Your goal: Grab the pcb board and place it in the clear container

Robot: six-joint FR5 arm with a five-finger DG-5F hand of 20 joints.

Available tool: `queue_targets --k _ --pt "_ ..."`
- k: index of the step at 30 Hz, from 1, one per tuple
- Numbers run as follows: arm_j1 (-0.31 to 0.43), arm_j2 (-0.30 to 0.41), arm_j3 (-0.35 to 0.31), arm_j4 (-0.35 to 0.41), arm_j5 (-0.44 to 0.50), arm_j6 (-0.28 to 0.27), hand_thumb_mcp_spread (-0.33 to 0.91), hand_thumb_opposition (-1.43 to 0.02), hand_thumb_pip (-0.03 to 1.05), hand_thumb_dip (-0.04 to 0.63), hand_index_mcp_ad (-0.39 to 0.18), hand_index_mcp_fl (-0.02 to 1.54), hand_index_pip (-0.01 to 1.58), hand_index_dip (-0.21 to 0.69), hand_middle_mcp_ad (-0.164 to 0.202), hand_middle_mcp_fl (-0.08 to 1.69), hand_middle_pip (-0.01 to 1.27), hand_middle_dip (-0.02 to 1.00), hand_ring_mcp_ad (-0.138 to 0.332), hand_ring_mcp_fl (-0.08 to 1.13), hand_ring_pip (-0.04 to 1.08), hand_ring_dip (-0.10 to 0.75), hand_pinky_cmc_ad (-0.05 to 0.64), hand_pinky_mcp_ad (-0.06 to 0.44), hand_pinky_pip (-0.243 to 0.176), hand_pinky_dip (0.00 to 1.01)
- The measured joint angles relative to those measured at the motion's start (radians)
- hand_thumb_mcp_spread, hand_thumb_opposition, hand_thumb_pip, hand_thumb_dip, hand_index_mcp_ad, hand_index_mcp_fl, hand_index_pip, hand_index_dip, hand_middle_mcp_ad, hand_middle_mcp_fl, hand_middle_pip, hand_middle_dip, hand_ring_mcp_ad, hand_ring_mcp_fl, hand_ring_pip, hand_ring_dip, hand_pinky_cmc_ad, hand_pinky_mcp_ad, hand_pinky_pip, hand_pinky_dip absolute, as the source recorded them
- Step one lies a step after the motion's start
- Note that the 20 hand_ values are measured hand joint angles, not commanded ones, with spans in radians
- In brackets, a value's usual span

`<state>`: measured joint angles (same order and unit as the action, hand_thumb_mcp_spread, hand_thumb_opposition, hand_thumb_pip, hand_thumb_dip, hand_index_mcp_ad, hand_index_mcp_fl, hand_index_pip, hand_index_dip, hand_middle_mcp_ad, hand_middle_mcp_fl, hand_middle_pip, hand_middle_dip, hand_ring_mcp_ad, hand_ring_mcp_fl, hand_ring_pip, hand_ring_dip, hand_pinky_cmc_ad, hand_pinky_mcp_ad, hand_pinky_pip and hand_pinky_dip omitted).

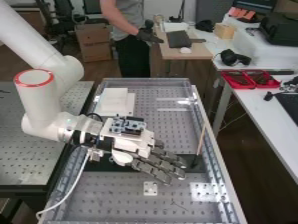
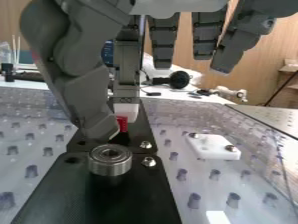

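In the high view the hand (image 1: 136, 145) reaches over the perforated bench, palm side down, its grey fingers extended over a black strip (image 1: 193, 166). Wrist view: the hand (image 2: 123, 65) has straight or relaxed fingers, with the thumb bent slightly beside one finger. Close behind the thumb's tip is a small red piece (image 2: 122, 123) at the black plate (image 2: 126, 200); whether it is the pcb board, or touches the hand, I cannot tell. A see-through layer with raised edges (image 1: 146, 80) covers the bench; I cannot tell if this is the clear container.
A round metal bearing (image 2: 110, 160) sits on the black plate, near two screws. To one side lies a white block (image 2: 213, 146) with two screws. White flat pieces (image 1: 115, 102) lie behind the hand; a thin stick (image 1: 201, 140) stands by the bench's right edge.
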<state>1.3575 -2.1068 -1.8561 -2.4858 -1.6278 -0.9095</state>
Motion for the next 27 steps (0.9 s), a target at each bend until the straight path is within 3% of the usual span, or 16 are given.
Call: queue_targets --k 27 --pt "-0.01 -0.012 0.02 0.0 -0.025 -0.002 0.48 -0.84 0.67 0.25 -0.066 0.2 1.56 0.127 0.082 0.04 0.14 0.14 0.229 0.0 0.08 0.024 0.325 0.18 -0.075 0.36"
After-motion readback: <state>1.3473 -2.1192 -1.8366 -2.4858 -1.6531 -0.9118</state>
